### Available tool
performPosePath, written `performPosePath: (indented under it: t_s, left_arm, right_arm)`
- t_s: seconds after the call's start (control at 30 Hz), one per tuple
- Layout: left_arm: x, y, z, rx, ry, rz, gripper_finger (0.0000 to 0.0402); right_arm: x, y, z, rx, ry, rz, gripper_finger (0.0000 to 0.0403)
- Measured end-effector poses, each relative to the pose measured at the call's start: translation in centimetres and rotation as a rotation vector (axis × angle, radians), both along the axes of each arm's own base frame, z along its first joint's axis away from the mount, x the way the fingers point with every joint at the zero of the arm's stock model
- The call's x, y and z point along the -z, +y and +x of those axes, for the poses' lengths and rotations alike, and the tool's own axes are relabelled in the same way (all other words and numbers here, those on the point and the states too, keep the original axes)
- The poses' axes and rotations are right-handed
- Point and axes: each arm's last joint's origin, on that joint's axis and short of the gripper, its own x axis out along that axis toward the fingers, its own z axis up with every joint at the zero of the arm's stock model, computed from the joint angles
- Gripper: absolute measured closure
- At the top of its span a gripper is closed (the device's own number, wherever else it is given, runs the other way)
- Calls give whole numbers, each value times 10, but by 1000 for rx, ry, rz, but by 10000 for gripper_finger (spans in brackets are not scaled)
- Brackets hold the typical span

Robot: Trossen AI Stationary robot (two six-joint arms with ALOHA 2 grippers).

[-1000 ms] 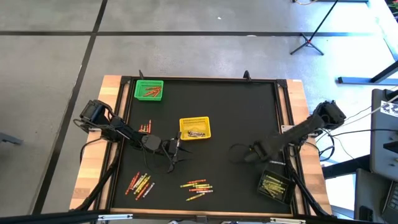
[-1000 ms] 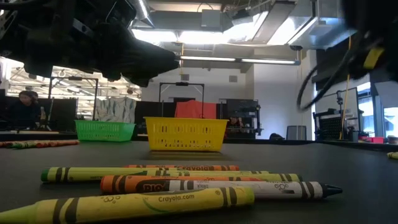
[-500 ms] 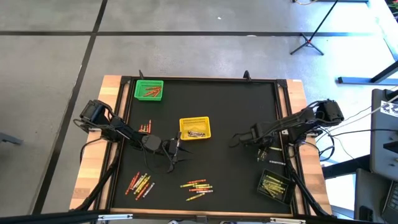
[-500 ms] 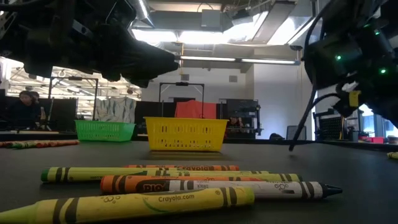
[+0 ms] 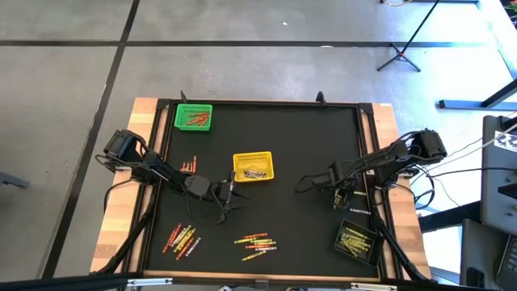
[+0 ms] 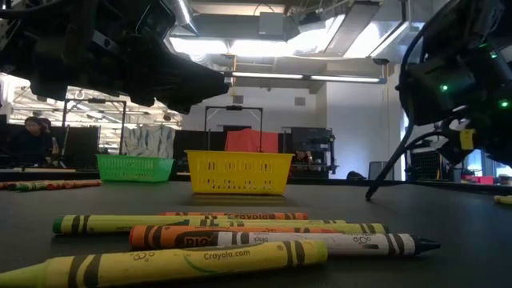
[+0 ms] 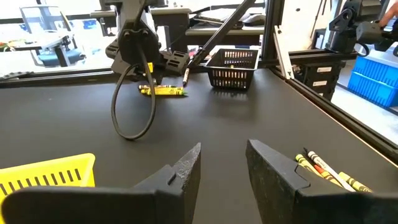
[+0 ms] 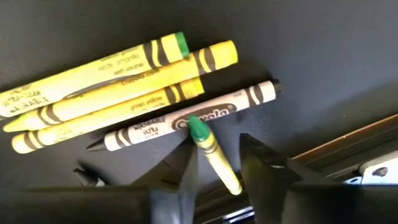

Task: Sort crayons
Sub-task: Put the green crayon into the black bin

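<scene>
Beside the table's right rail lie three yellow crayons point(image 8: 118, 81) and a white one point(image 8: 186, 121). A yellow crayon with a green tip point(image 8: 214, 155) rests slanted, its tip over the white one. My right gripper point(image 8: 217, 171) points steeply down and is open, with this crayon between its fingers; it hides the group in the high view point(image 5: 341, 192). My left gripper point(image 5: 230, 200) waits open near the yellow basket point(image 5: 253, 166), with nothing between its fingers point(image 7: 222, 168). More crayons lie in loose groups near the front edge point(image 5: 257, 241) and front left point(image 5: 183, 238). My right gripper comes from above with one finger on each side of the green-tipped crayon, which lies slanted across the gap on the mat. The crayon's back end point(image 8: 233, 183) lies right beside one finger point(image 8: 258, 165); whether they touch I cannot tell.
A green basket point(image 5: 194, 116) with reddish crayons stands far left. A black basket point(image 5: 358, 241) with yellow crayons stands at the front right corner. A few crayons point(image 5: 188, 165) lie left of the yellow basket. A cable loop point(image 5: 307, 183) hangs beside my right gripper.
My right gripper has swung from the mat's right middle toward the table's right edge and gone down, tipping to point more steeply down, and now stands over the crayons by the rail. My left arm has kept still.
</scene>
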Motion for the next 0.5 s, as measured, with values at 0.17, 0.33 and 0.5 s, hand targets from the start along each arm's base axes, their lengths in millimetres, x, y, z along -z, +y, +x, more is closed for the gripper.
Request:
performPosePath:
  t_s: [0.17,0.33,0.5]
  left_arm:
    - [0,0,0,0,-1,0,287]
    - [0,0,0,0,-1,0,287]
    - [0,0,0,0,-2,0,287]
  right_arm:
    - [0,0,0,-9,-4,-10,350]
    - [-1,0,1,-13,-4,-18,391]
    - [-14,2,12,-12,-28,-17,383]
